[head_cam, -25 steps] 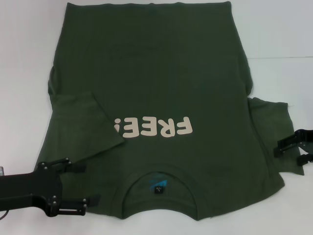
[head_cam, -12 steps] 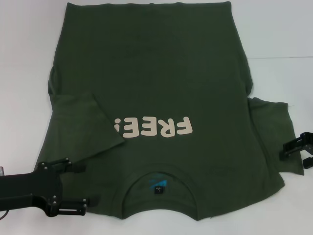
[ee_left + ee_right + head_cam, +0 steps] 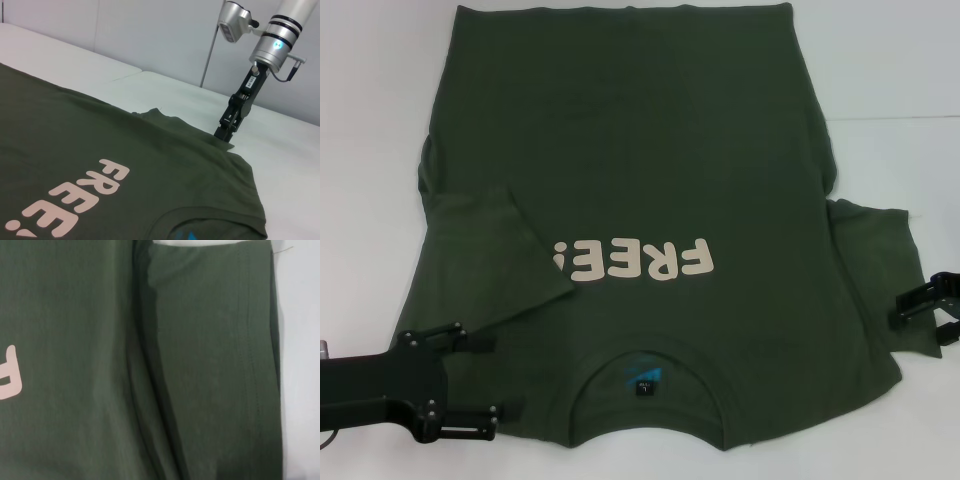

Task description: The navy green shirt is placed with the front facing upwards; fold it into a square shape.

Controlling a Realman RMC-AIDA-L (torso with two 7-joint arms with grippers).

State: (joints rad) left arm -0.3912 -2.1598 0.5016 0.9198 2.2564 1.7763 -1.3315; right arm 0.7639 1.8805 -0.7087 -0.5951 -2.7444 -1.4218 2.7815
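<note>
The navy green shirt (image 3: 640, 150) lies flat, front up, with its collar (image 3: 582, 378) nearest me and the cream "FREE!" print (image 3: 632, 262) upside down. Its left sleeve (image 3: 500, 260) is folded in onto the body. The right sleeve (image 3: 875, 270) lies spread out on the table. My left gripper (image 3: 497, 374) is open at the near left shoulder, both fingers over the shirt, inside the shoulder's edge. My right gripper (image 3: 923, 318) is open at the outer hem of the right sleeve; the left wrist view shows this gripper (image 3: 225, 134) tip-down on the sleeve (image 3: 160, 117).
The white table (image 3: 370, 120) runs around the shirt on all sides. A seam in the table top (image 3: 900, 118) shows at the right. A pale wall (image 3: 150, 35) stands behind the table in the left wrist view.
My right gripper has shifted a little toward the right edge and nearer to me along the sleeve's hem. The left gripper and the shirt have not moved.
</note>
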